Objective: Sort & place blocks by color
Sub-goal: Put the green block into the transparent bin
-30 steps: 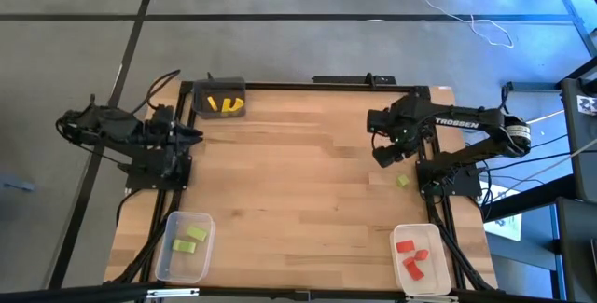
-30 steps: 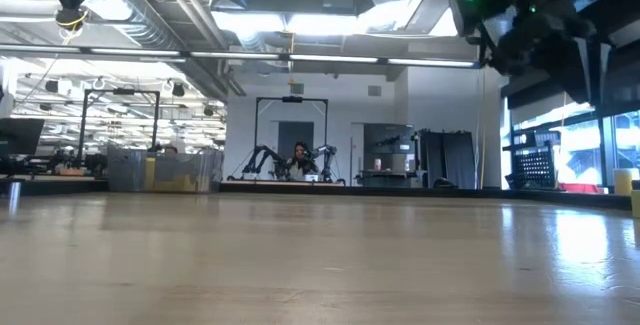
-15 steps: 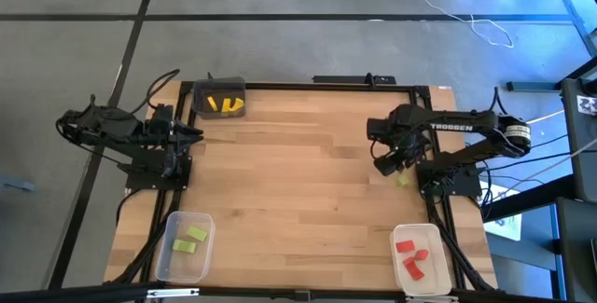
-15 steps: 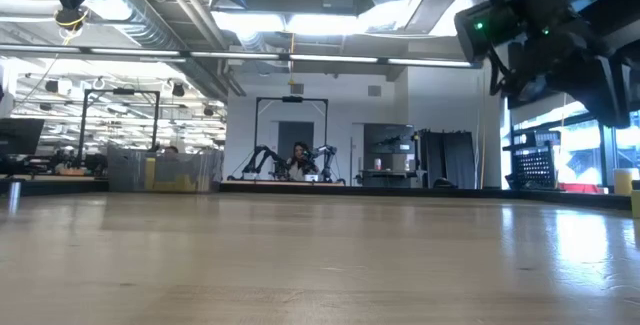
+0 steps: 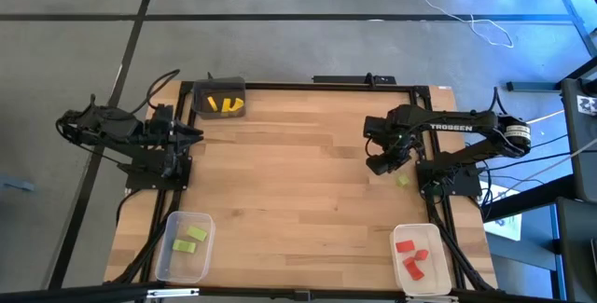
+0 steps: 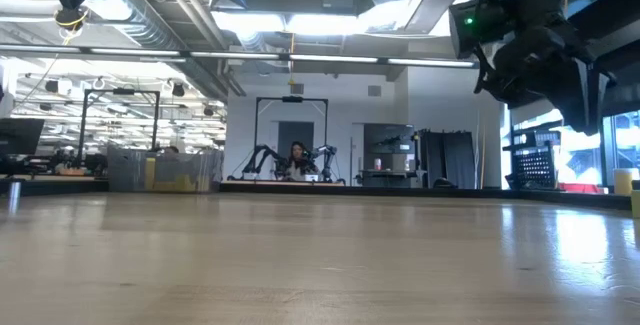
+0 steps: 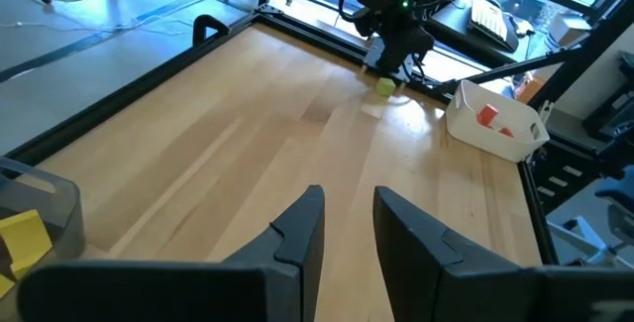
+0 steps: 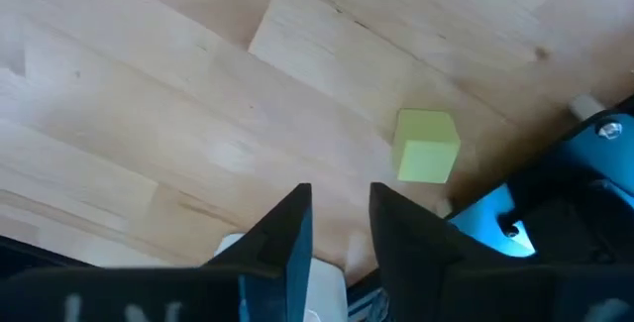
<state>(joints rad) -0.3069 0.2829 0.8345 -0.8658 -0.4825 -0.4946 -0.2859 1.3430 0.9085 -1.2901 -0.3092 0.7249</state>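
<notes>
A light green block [image 5: 403, 181] [image 8: 427, 145] lies flat on the wooden table near its right edge. My right gripper [image 5: 377, 165] [image 8: 337, 213] hovers just left of it, pointing steeply down, open by a narrow gap with nothing between the fingers. My left gripper [image 5: 198, 135] [image 7: 347, 228] waits at the table's left edge, pointing roughly level across the table, open by a narrow gap and empty. In the left wrist view the green block [image 7: 384, 85] shows far off below the right arm.
A dark bin [image 5: 219, 101] with yellow blocks stands at the far left corner. A clear bin [image 5: 184, 244] with green blocks is at the near left, and a white bin [image 5: 417, 258] with red blocks at the near right. The black table frame [image 5: 308, 84] rims the board.
My right gripper has sunk toward the table and tipped to point more steeply down, drifting a little toward the table's left edge. The green block has stayed where it lay.
</notes>
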